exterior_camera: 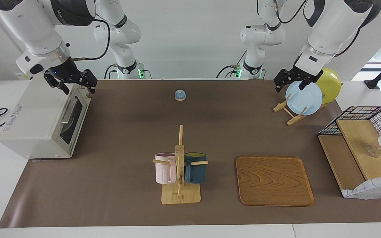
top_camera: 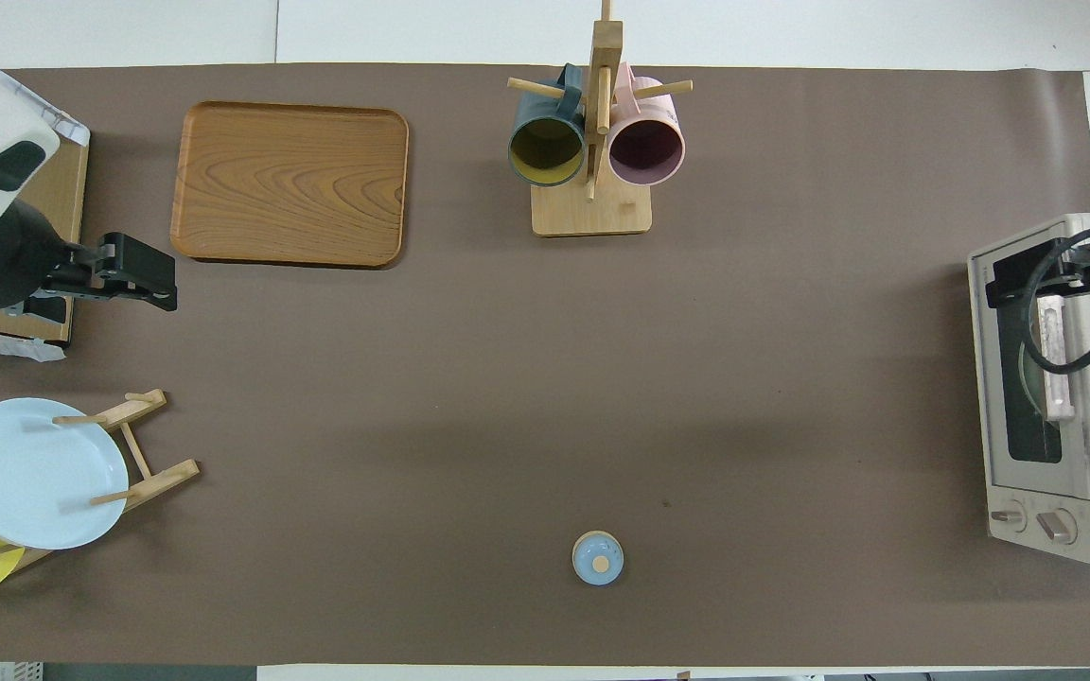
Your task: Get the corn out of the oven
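Facing view: right pincer [exterior_camera: 73, 84] up over the top corner of the oven [exterior_camera: 41, 120], just above the upper end of the bar handle [exterior_camera: 68, 111] on the closed dark glass door; finger spacing impossible to judge from here. No corn on show, presumably inside, hidden by the glass. Left pincer [exterior_camera: 293, 81] waiting over the blue plate [exterior_camera: 304, 98] in its wooden rack, yellow plate [exterior_camera: 330, 85] just beside; finger spacing again not readable. Well away from both pincers on the surface [exterior_camera: 127, 132]: mug tree [exterior_camera: 179, 165], wooden tray [exterior_camera: 274, 180], small blue bell [exterior_camera: 180, 95], wire shelf [exterior_camera: 362, 138]. Overhead view: right pincer [top_camera: 1065, 274] over the door's end farthest from the knobs [top_camera: 1032, 518], handle [top_camera: 1058, 364] running from beneath it toward those knobs; cable draped across the glass. Left pincer [top_camera: 152, 279] hanging between tray [top_camera: 290, 184] and plate rack, fingers wide open. Handling, as a judgement: door first, a stiff metal bar best taken near its middle and pulled down evenly; the cob likely light, rigid, bumpy enough to resist slipping, yet round and tapered, so prone to roll. Best clamped across the thicker mid-section, not the narrow tip.
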Motion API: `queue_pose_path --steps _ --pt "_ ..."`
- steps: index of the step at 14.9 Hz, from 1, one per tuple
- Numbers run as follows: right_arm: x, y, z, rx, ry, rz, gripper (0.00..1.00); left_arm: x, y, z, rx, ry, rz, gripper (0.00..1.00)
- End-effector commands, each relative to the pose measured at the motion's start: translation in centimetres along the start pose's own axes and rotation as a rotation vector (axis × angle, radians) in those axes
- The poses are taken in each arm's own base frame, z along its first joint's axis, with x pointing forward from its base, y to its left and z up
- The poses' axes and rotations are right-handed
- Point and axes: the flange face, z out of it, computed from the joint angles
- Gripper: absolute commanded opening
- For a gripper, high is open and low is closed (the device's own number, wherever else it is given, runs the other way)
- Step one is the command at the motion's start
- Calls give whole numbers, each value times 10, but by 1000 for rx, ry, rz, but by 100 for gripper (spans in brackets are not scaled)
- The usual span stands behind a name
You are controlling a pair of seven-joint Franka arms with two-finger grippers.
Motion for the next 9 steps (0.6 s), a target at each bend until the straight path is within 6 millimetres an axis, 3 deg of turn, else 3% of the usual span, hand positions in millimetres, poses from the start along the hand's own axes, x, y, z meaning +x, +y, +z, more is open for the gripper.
queue_pose_path --steps 1,6,9 --pt "4 2 -2 -4 15 17 100 -5 -4 0 8 7 -2 100" --pt "1 3 -2 3 10 22 100 -5 -4 0 8 7 -2 100" --pt "-1 25 4 6 -3 58 100 -5 -4 0 8 7 -2 100"
